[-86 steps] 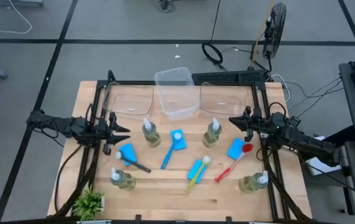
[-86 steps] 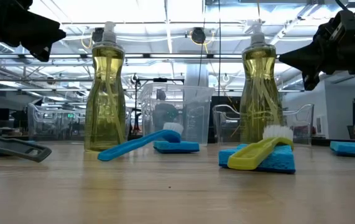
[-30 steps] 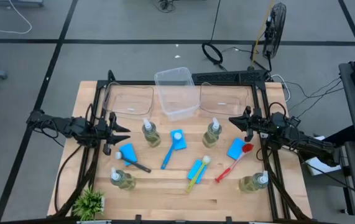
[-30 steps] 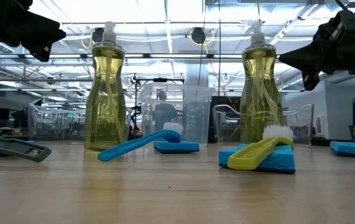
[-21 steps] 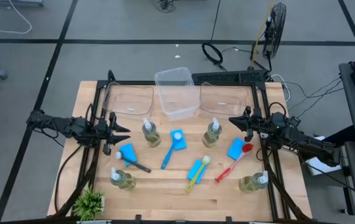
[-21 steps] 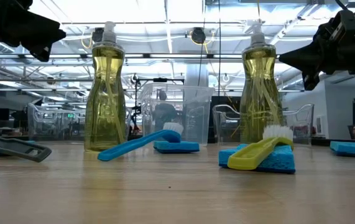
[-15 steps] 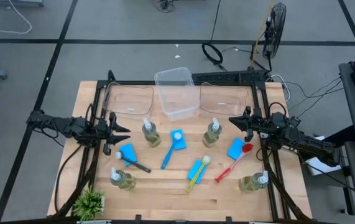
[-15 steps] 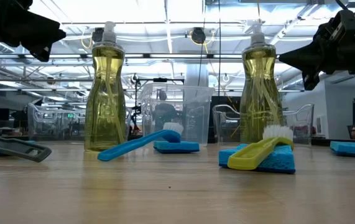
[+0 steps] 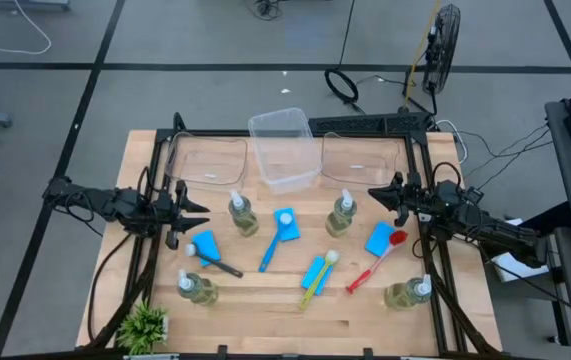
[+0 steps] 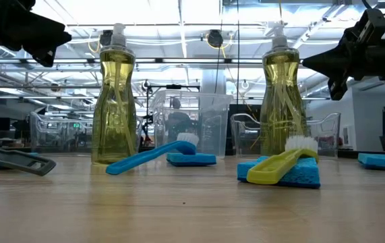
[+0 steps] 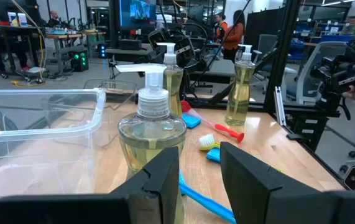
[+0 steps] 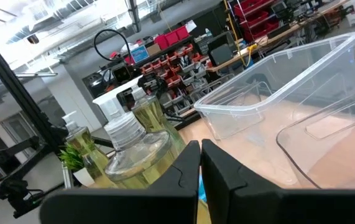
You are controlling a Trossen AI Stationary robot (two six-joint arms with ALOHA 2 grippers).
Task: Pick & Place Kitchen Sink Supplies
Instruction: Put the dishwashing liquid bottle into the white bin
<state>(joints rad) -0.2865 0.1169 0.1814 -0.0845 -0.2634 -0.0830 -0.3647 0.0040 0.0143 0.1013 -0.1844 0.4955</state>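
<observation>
Both arms hover level above the table, touching nothing. My left gripper (image 9: 203,211) stands at the left side, slightly open and empty, pointing at a soap bottle (image 9: 243,215) near the middle of the left wrist view (image 11: 152,134). My right gripper (image 9: 372,193) is shut at the right side, beside another bottle (image 9: 341,213). Two more bottles (image 9: 197,288) (image 9: 410,292) stand upright near the front. Blue sponges (image 9: 205,244) (image 9: 379,239) lie flat. A blue brush (image 9: 270,250), a red one (image 9: 375,265), a yellow-green one (image 9: 317,280) and a black one (image 9: 215,262) lie between them.
Three clear plastic bins (image 9: 208,160) (image 9: 285,150) (image 9: 365,155) stand along the far edge. A small green plant (image 9: 145,325) sits at the near left corner. Black frame posts (image 9: 155,250) (image 9: 435,270) run along both sides of the table.
</observation>
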